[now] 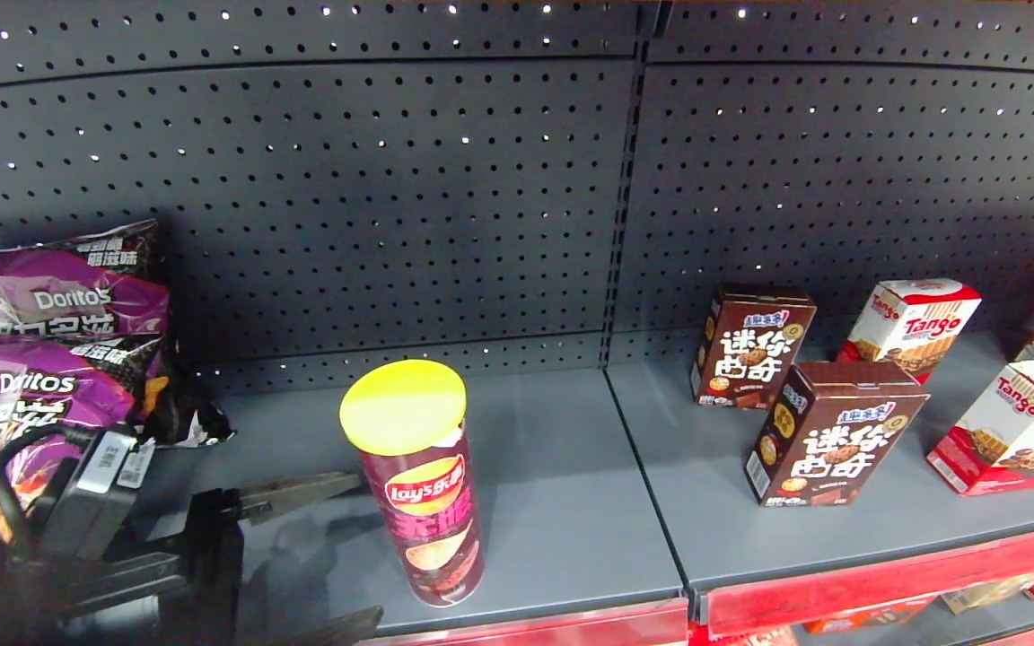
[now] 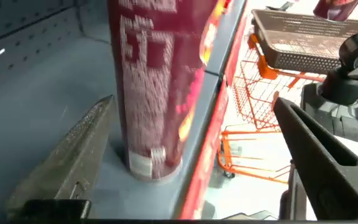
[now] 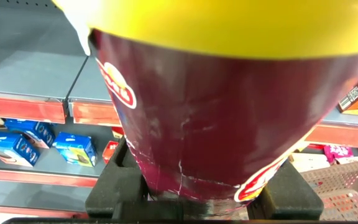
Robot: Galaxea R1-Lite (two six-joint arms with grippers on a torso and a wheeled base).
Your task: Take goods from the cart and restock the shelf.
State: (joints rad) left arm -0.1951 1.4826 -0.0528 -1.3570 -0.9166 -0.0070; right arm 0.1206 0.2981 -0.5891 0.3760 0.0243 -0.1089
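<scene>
One maroon cylindrical crisp can with a yellow plastic lid (image 1: pixel 418 489) stands upright near the front edge of the grey metal shelf (image 1: pixel 571 467) in the head view. The left tool (image 1: pixel 372 547) lies low beside it, its two fingers spread wide and holding nothing. Purple foil crisp bags (image 1: pixel 50 305) are stacked at the shelf's left end. Well apart to the right stand two brown cardboard biscuit boxes (image 1: pixel 827 431) and white-and-red wafer boxes (image 1: pixel 1015 426), with much bare shelf between. In the left wrist view the same can rises just beyond the fingertips, one finger to each side. I cannot tell whether the nearer finger touches it. Past the shelf's red lip stands the orange wire cart (image 2: pixel 253 93), with what looks like another maroon can (image 2: pixel 335 7) above its grey basket. In the right wrist view a second maroon can with a yellow lid (image 3: pixel 216 118) sits close to the camera. Its base is clamped between the black fingers of the right tool (image 3: pixel 204 198), out in front of the shelving. Small blue boxes (image 3: pixel 73 148) line a lower shelf behind. As I judge it, restocking is under way. One can is set down, the second is in hand and not yet shelved, and the cart's basket looks empty.
</scene>
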